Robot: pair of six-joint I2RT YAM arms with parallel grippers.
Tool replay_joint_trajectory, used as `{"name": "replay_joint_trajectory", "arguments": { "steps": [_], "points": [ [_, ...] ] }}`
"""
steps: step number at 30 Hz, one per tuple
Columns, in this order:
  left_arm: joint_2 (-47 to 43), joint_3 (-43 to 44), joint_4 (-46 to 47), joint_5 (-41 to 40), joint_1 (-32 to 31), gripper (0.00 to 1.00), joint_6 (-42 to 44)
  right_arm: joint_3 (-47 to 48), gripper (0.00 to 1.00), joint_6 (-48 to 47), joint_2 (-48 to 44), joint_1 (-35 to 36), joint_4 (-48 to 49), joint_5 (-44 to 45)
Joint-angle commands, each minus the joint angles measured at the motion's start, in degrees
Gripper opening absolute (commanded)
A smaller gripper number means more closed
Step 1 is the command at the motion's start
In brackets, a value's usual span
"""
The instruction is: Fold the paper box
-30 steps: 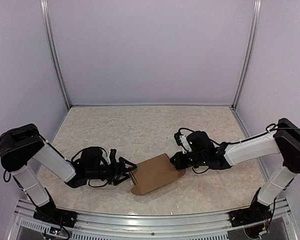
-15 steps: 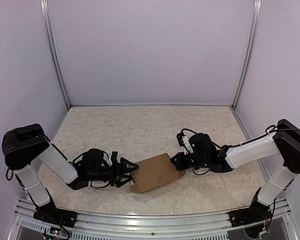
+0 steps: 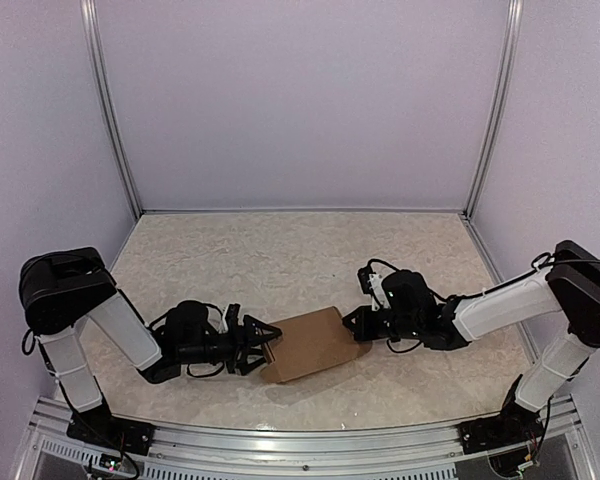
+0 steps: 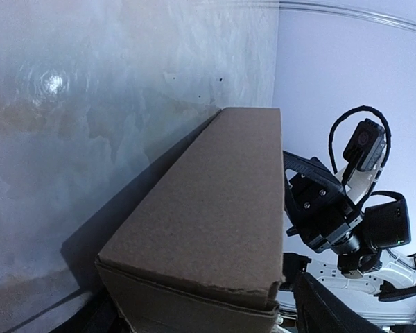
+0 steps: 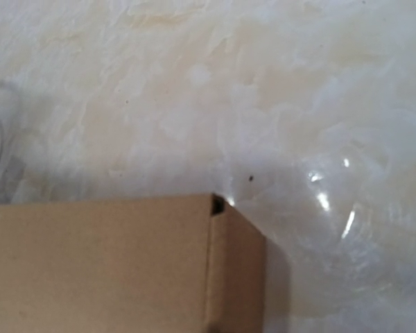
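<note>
The paper box (image 3: pixel 310 343) is a closed brown carton lying on the table between my two arms. My left gripper (image 3: pixel 266 343) is open at the box's left end, its fingers spread to either side of that end. In the left wrist view the box (image 4: pixel 208 208) runs away from the camera, and one dark finger (image 4: pixel 326 309) stands just off its near right corner. My right gripper (image 3: pixel 356 326) is shut, its tip against the box's right end. The right wrist view shows only the box's corner (image 5: pixel 125 270) over the table; its fingers are out of frame.
The pale marbled table (image 3: pixel 280 260) is walled in by lilac panels. Metal posts (image 3: pixel 115 120) (image 3: pixel 490 120) stand at the back corners. A metal rail (image 3: pixel 280 438) runs along the near edge. The right arm (image 4: pixel 333 208) shows beyond the box in the left wrist view.
My left arm has eased to the right, bringing its open fingers closer round the box's left end. The right gripper has hardly moved and stays at the right end.
</note>
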Motion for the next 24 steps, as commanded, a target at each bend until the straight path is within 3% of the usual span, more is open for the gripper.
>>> {"name": "replay_joint_trajectory", "arguments": {
  "steps": [1, 10, 17, 24],
  "points": [
    [0.8, 0.0, 5.0, 0.3, -0.4, 0.76, -1.1, -3.6, 0.00, 0.7, 1.7, -0.4, -8.9, 0.0],
    [4.7, -0.7, 17.2, 0.4, -0.8, 0.70, -4.8, -5.0, 0.00, 2.4, 1.9, -0.4, -7.3, -0.7],
    [5.3, -0.5, 17.4, 0.5, -1.0, 0.64, -4.8, -5.3, 0.00, 2.6, 1.5, -0.4, -7.5, -0.3],
    [4.8, -0.6, 17.4, 0.6, -1.1, 0.48, -4.6, -5.4, 0.00, 2.8, 0.9, -0.3, -7.4, -0.3]
  ]
}}
